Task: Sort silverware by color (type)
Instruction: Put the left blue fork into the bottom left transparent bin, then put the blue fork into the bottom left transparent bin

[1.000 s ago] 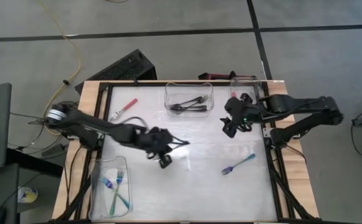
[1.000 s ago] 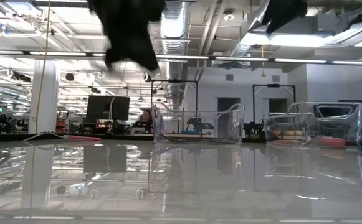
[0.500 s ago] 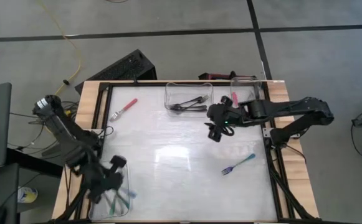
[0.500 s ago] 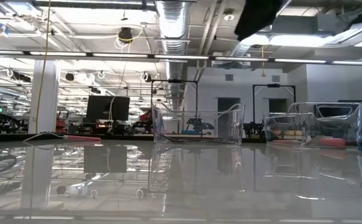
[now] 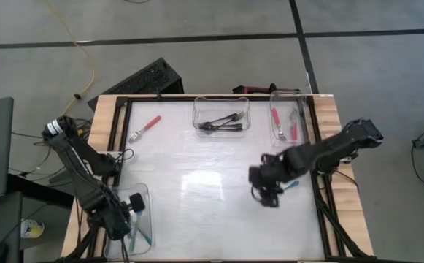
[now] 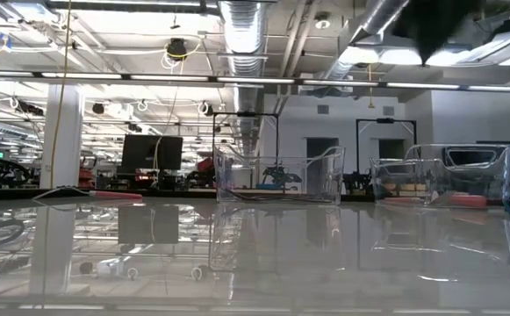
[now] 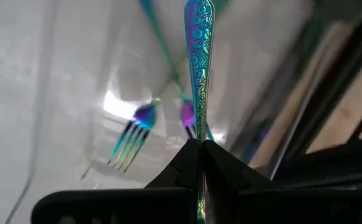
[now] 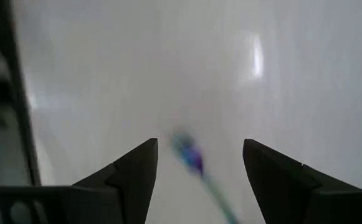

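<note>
My left gripper hovers over the clear bin at the table's near left corner, shut on a teal fork. Two more teal forks lie in that bin beneath it. My right gripper is open and well above the table's right half. A teal fork lies flat there, and its blurred end shows between the open fingers, untouched. A red fork lies on the table at the far left. My left gripper pinches the teal fork by its patterned handle between the two shut fingers. The handle runs straight out past the fingertips to its free end, along the fingers. The tine end is hidden inside the gripper. The fork hangs over the bin, above the forks lying there.
A clear bin at the far middle holds black forks. Another bin at the far right holds red forks. Both bins stand at the back in the low view. A black frame borders the table.
My left gripper has carried the teal fork from the table's middle to the near left, over the bin, and has since nearly stopped. My right gripper has moved from beside the far right bin toward the near edge, down over the teal fork on the table.
</note>
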You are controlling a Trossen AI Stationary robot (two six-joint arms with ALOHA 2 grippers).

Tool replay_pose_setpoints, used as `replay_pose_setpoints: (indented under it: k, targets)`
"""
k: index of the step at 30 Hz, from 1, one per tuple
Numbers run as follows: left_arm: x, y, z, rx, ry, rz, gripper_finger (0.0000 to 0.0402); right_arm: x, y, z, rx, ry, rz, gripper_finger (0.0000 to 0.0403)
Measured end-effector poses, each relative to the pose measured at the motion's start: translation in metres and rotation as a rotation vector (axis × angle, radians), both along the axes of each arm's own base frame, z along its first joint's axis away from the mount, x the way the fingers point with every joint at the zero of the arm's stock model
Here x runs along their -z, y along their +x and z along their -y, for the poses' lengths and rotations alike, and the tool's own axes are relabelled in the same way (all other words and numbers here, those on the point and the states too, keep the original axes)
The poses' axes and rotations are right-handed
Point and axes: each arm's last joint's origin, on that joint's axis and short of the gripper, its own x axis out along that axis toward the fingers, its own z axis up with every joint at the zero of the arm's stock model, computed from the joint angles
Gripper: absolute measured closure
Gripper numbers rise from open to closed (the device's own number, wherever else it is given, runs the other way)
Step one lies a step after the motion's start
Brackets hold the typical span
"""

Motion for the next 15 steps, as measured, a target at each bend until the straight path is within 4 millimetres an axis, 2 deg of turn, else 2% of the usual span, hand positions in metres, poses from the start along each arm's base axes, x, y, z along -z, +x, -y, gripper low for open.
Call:
replay_pose_setpoints:
  k: [4,9,15]
  targets:
    - [0.019,-0.001,0.0,0.124,0.039,-0.042,0.0401,0.02,-0.01,-0.027,-0.112,-0.058,-0.181,0.0143]
    - [0.034,0.003,0.003,0.108,0.093,-0.015,0.0391,0.043,-0.012,-0.046,-0.27,-0.028,-0.307,0.0143]
    - [0.033,0.005,0.007,0.038,0.063,0.002,0.0337,0.081,-0.016,-0.044,-0.399,-0.049,-0.384,0.0143]
